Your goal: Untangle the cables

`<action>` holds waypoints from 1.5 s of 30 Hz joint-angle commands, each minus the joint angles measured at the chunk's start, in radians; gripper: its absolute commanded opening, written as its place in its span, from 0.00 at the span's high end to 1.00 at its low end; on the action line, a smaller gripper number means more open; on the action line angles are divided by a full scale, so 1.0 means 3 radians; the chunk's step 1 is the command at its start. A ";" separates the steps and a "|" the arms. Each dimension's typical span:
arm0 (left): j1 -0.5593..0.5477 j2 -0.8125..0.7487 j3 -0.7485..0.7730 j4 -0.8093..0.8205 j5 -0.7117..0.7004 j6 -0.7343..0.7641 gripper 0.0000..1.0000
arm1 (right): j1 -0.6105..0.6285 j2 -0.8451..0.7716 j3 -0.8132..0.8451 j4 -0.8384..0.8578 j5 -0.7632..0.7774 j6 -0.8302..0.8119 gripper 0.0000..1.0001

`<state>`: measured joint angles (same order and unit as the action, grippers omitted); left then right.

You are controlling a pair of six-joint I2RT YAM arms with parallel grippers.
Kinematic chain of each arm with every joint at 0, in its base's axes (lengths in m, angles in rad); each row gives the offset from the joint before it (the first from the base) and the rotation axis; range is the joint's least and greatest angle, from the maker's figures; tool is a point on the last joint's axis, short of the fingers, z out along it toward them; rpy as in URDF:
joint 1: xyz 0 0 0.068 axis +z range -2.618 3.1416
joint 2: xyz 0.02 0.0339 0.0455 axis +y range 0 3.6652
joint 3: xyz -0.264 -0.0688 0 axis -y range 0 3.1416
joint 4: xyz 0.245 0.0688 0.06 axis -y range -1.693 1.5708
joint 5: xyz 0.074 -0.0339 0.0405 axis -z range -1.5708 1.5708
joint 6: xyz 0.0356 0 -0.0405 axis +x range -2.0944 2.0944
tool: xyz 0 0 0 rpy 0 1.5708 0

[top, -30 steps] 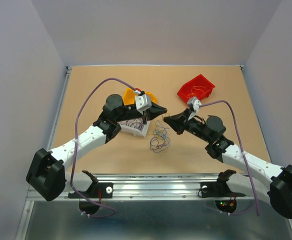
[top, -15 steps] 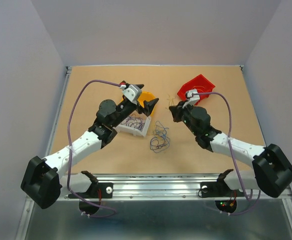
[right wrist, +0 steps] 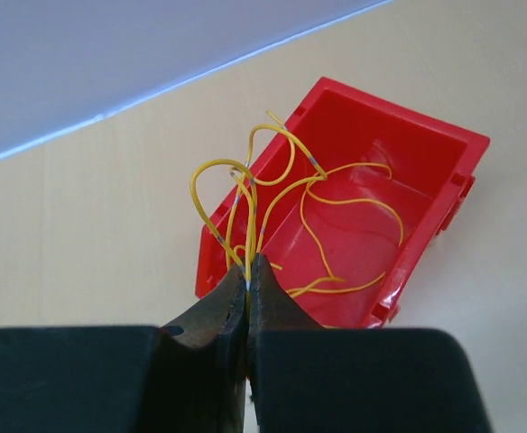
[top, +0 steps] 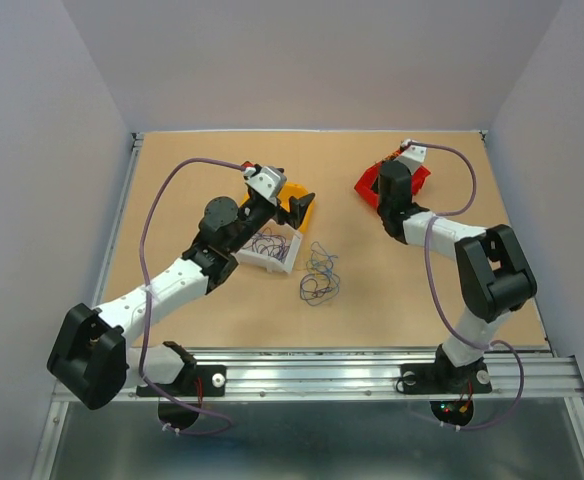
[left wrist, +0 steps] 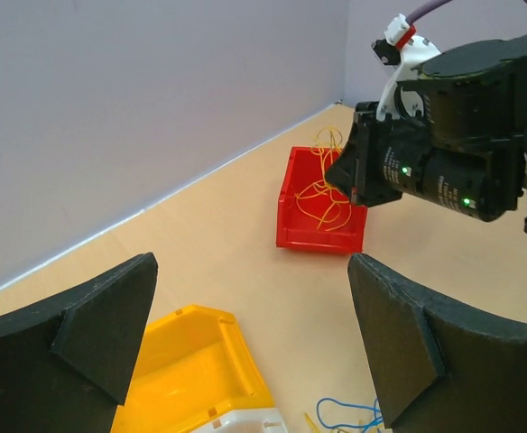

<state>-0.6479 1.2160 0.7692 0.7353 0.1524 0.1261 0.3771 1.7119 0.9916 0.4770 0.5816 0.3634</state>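
A tan worktop (top: 402, 300) has two robot arms bolted at its near edge. The left arm (top: 167, 285) reaches to a spot left of the worktop's middle. There the left gripper (left wrist: 253, 263) hangs released, its jaws spread wide and holding nothing, above a yellow bin (left wrist: 191, 361). A white bin (top: 272, 262) sits right against the yellow one, on its near side. The right arm (top: 487, 270) folds back toward the far edge, right of the middle, where a red bin (right wrist: 453, 149) sits. The right gripper (right wrist: 248, 271) is just above the red bin's rim, clenched tight on thin yellow cables (right wrist: 247, 230). These rise in loops from the pinched tips and trail down into the red bin. Dark and purple cables (top: 268, 243) lie coiled inside the white bin. A loose clump of cables (top: 319, 278), mostly blue with some yellow, lies on the bare worktop near its middle, just right of the white bin and apart from both grippers.
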 commanded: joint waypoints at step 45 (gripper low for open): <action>-0.0617 0.1761 0.1675 -0.2824 0.0999 0.1675 0.14 | -0.0137 -0.1360 -0.1127 -0.0225 -0.0941 0.0026 0.23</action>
<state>-0.8223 1.7508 1.2091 -0.0250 0.4149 0.5362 0.3397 1.3544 0.7021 0.3733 0.3199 0.3664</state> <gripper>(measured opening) 0.859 0.766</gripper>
